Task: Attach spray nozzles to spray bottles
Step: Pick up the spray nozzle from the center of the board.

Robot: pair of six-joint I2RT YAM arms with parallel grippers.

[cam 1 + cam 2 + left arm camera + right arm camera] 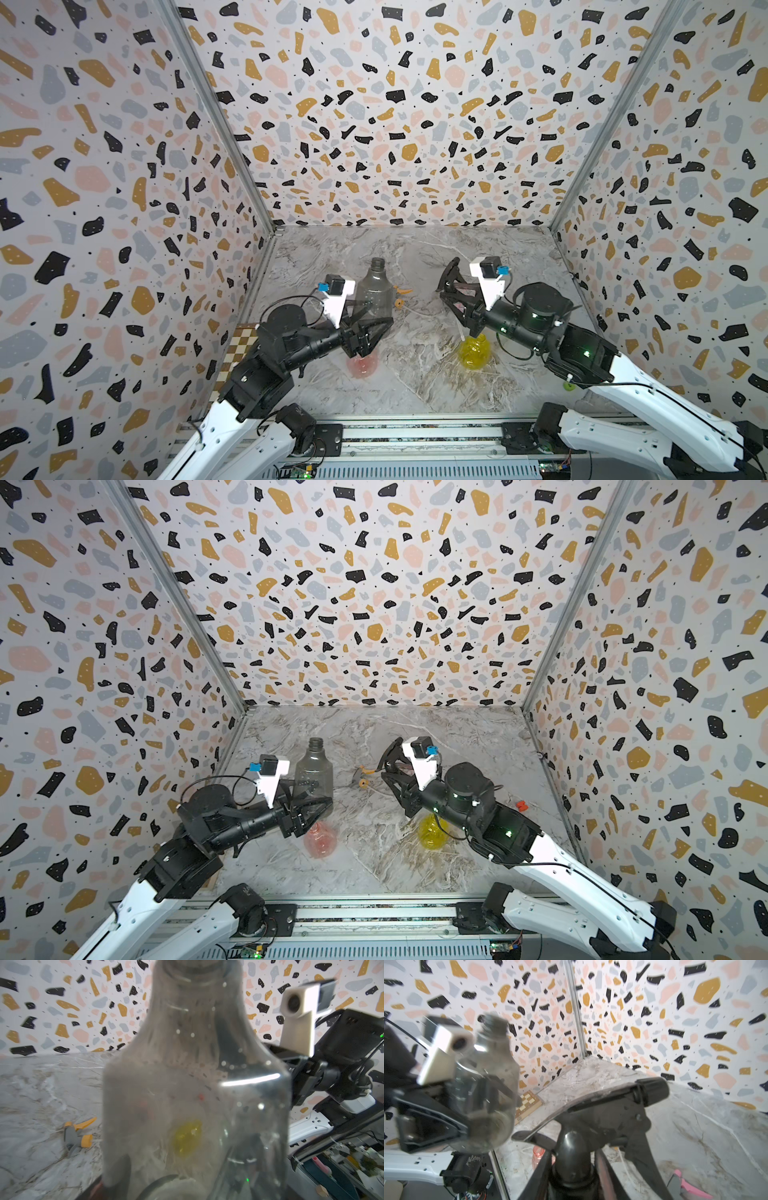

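Right pincer [451, 276] clamped on black nozzle [602, 1109], left pincer [372, 318] gripping grey bottle [376, 286] aloft at its nine o'clock: I judge joining in hand; next I must align nozzle over bottle mouth.

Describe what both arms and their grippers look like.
The left arm and right arm have white links, black cylindrical joints and black cables. The left gripper and right gripper have black triangular open-frame fingers, each under a white camera mount with a blue plug.
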